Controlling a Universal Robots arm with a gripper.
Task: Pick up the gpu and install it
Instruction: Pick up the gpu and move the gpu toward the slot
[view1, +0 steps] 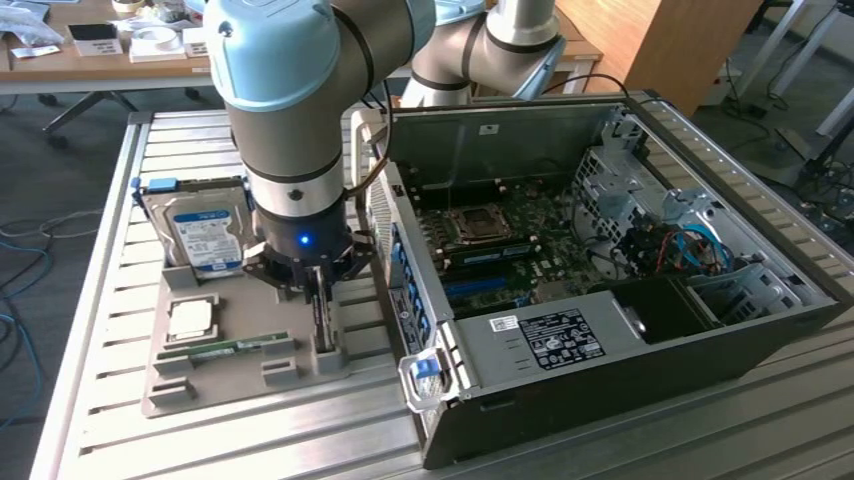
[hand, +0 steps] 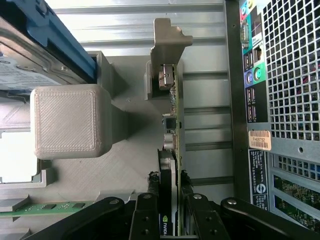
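The gpu (hand: 171, 107) stands on its edge in a slot of the grey printed holder (view1: 214, 385), its pale metal bracket (hand: 167, 37) at the far end. My gripper (hand: 167, 176) has come straight down over it, and one black fingertip (hand: 152, 176) presses on each face of the card. In the exterior view the gripper (view1: 318, 300) sits low over the holder, just outside the open computer case (view1: 601, 270), with the gpu (view1: 320, 325) showing as a thin dark edge under it.
The holder also carries a silver hard drive (view1: 207, 235), a square processor (view1: 191, 318) and a narrow green RAM stick (view1: 227, 349). The case's rear port panel (hand: 250, 75) stands close beside the card. Everything rests on a ribbed metal table (view1: 107, 440).
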